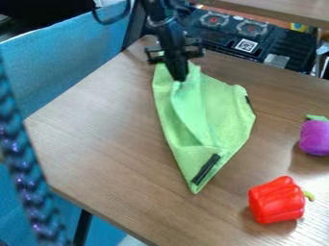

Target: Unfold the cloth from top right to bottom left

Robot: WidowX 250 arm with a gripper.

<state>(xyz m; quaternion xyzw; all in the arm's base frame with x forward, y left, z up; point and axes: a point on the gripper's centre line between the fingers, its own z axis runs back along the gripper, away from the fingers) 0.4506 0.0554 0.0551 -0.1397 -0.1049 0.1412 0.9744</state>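
Cloth (212,113) directly beneath the end effector (179,77)

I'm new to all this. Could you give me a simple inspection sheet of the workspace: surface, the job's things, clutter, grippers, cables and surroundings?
Surface: brown wood-grain table.
Job's things: green cloth, creased and narrowing to a point at its near end; a black strip lies by that point.
Clutter: red toy pepper and purple toy vegetable, both right of the cloth.
Grippers: one black gripper, at the cloth's far end.
Cables: black loop at upper left, possibly a cable.
Surroundings: blue panel at left, braided strand in front, black stove-like unit behind the table.
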